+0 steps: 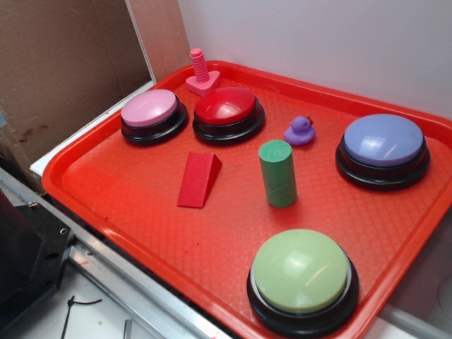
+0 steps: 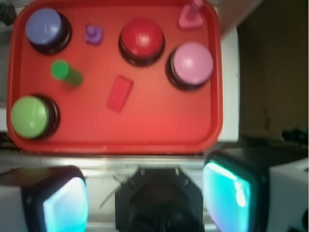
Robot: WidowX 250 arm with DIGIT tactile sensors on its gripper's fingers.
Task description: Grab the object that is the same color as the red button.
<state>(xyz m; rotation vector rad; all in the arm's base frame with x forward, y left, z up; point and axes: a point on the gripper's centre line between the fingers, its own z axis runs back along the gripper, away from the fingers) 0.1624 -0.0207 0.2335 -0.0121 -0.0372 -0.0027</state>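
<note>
The object, a small matte red wedge block (image 1: 198, 181), lies flat on the red tray (image 1: 120, 183), in front of the red button (image 1: 227, 113). Seen from the wrist, the wedge (image 2: 119, 94) sits below and left of the red button (image 2: 142, 39). My gripper (image 2: 145, 198) hangs high above the near side of the tray, outside its rim, far from the wedge. It is open, its two pale fingertips (image 2: 65, 205) wide apart with nothing between them. The exterior view does not show the gripper.
On the tray stand a pink button (image 1: 152, 115), a purple button (image 1: 383, 149), a green button (image 1: 302, 280), an upright green cylinder (image 1: 277, 173), a small purple duck (image 1: 301, 131) and a pink bolt piece (image 1: 201, 73). A metal rail (image 1: 120, 272) runs along the near edge.
</note>
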